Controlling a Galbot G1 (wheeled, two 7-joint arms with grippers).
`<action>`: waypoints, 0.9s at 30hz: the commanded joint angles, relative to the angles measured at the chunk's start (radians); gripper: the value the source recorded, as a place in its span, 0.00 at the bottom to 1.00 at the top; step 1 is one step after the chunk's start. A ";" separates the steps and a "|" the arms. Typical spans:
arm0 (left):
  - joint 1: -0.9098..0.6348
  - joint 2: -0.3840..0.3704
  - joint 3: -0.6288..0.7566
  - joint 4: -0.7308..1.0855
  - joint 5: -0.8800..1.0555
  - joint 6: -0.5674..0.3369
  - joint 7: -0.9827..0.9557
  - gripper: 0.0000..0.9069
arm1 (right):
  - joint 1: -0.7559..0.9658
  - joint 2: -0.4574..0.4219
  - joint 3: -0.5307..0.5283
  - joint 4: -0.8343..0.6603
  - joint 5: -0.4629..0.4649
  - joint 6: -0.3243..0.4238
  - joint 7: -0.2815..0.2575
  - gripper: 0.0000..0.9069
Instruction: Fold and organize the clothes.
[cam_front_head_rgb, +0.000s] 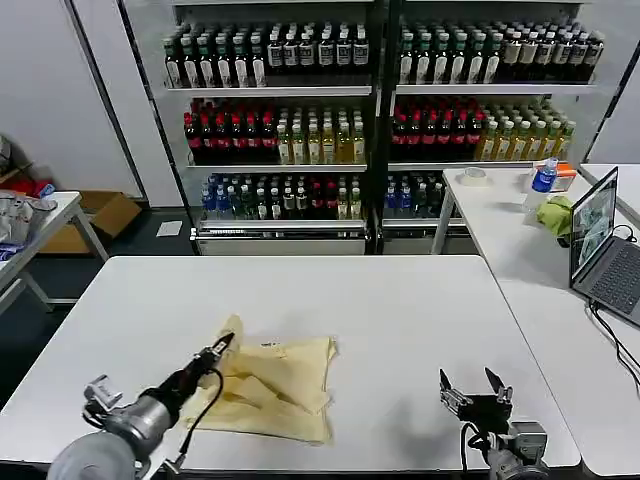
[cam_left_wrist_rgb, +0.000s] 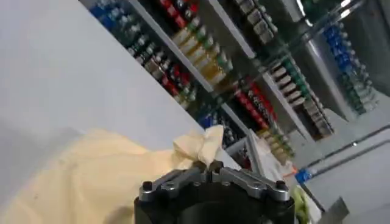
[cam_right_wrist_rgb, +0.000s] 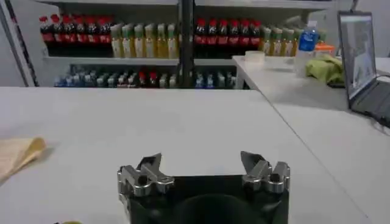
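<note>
Left tool (cam_front_head_rgb: 226, 341) pinches the crumpled T-shirt (cam_front_head_rgb: 275, 385) on the table (cam_front_head_rgb: 400, 320); right tool (cam_front_head_rgb: 474, 387) rests spread apart nearby.

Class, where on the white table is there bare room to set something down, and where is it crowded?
Bare: the table from the T-shirt back to the far edge, and between shirt and open right claw. Crowded: the near left, where the left claw pinches the shirt.
</note>
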 joint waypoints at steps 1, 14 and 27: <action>-0.057 -0.037 0.203 0.042 0.110 0.018 -0.021 0.01 | 0.018 -0.008 -0.010 -0.025 0.003 0.002 0.000 1.00; -0.128 -0.082 0.340 0.108 0.217 0.023 -0.066 0.12 | 0.033 -0.004 -0.015 -0.048 0.006 0.003 0.001 1.00; -0.102 -0.097 0.313 -0.039 0.223 0.029 -0.009 1.00 | 0.046 -0.011 -0.010 -0.028 0.018 -0.019 0.009 1.00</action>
